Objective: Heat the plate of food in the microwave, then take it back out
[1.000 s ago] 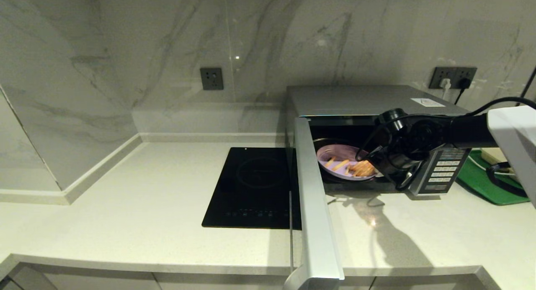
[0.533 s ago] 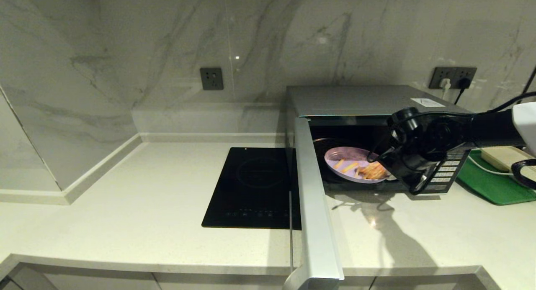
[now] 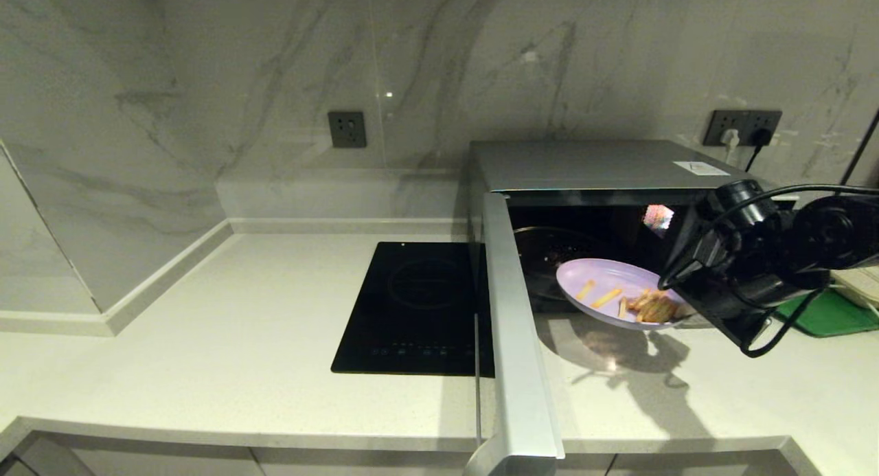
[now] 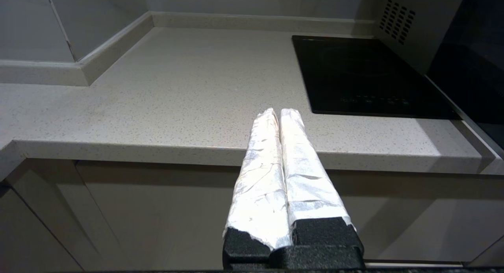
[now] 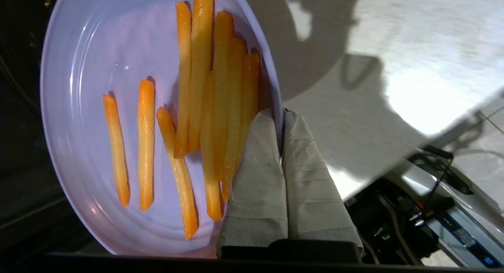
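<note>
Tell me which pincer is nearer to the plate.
The right pincer: it grips the plate's rim before the microwave. The left pincer is parked far off, by the counter's front edge.

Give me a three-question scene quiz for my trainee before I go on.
1. True or false: the microwave door is shut.
2. What does the right gripper pinch? A. the plate of food by its rim B. a fry C. nothing
3. Fill in: the left gripper hangs parked before the counter edge, fingers ____.

Key: 1 false; 2 A; 3 shut.
</note>
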